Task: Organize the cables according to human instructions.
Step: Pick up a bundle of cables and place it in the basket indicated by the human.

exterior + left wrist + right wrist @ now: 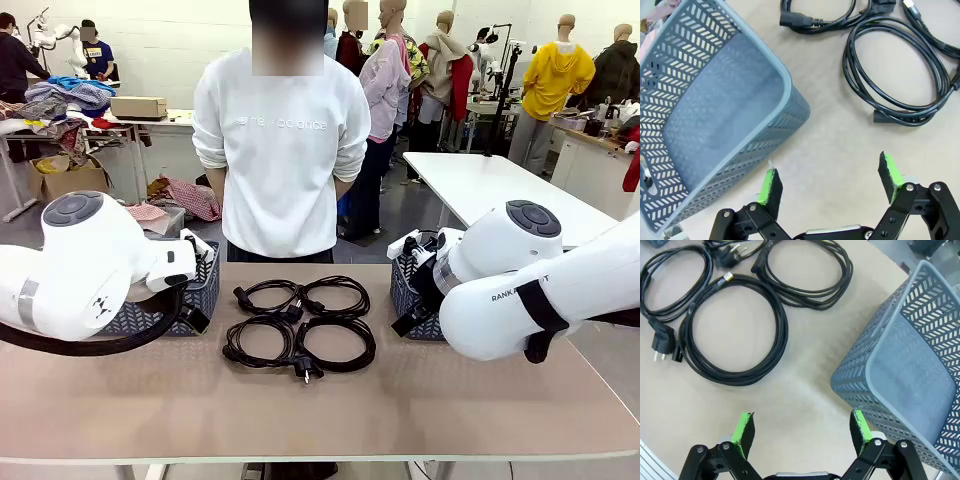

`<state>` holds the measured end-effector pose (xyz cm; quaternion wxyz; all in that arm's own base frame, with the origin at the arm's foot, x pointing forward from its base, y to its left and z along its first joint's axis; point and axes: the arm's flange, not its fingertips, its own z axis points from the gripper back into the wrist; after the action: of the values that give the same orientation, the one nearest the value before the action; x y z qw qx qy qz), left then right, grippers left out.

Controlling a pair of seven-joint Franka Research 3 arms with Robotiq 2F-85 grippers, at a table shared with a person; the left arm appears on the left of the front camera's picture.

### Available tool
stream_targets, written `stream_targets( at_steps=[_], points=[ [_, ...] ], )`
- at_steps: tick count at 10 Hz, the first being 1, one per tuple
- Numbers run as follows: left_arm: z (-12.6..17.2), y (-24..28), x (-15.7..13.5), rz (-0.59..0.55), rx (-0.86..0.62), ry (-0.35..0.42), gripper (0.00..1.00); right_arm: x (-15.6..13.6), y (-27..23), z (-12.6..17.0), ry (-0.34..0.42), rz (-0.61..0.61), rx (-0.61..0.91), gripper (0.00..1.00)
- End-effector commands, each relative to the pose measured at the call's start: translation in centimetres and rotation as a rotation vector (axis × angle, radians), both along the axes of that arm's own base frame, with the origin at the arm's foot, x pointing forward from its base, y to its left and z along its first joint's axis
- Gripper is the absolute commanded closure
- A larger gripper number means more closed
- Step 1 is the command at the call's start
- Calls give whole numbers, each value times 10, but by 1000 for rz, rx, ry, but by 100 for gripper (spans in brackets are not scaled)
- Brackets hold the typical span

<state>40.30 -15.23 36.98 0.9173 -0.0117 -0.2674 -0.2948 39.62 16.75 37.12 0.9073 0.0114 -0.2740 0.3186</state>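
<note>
Front view: apparently four cables (296,313) btwn part-hidden baskets (207,292) (403,295).

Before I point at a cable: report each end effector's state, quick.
Left end effector: open, holding nothing.
Right end effector: open, holding nothing.

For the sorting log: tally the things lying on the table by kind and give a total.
Black coiled cables: 4
Grey mesh baskets: 2, one on the left, one on the right
Total: 6
</note>
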Motion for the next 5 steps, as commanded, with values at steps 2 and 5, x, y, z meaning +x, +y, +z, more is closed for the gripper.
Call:
stream_targets(
  at_steps=[2, 5],
  points=[
    [0, 0, 0, 0, 0, 0, 0, 0, 0, 0, 0, 0, 0, 0],
    [0, 0, 0, 0, 0, 0, 0, 0, 0, 0, 0, 0, 0, 0]
  ],
)
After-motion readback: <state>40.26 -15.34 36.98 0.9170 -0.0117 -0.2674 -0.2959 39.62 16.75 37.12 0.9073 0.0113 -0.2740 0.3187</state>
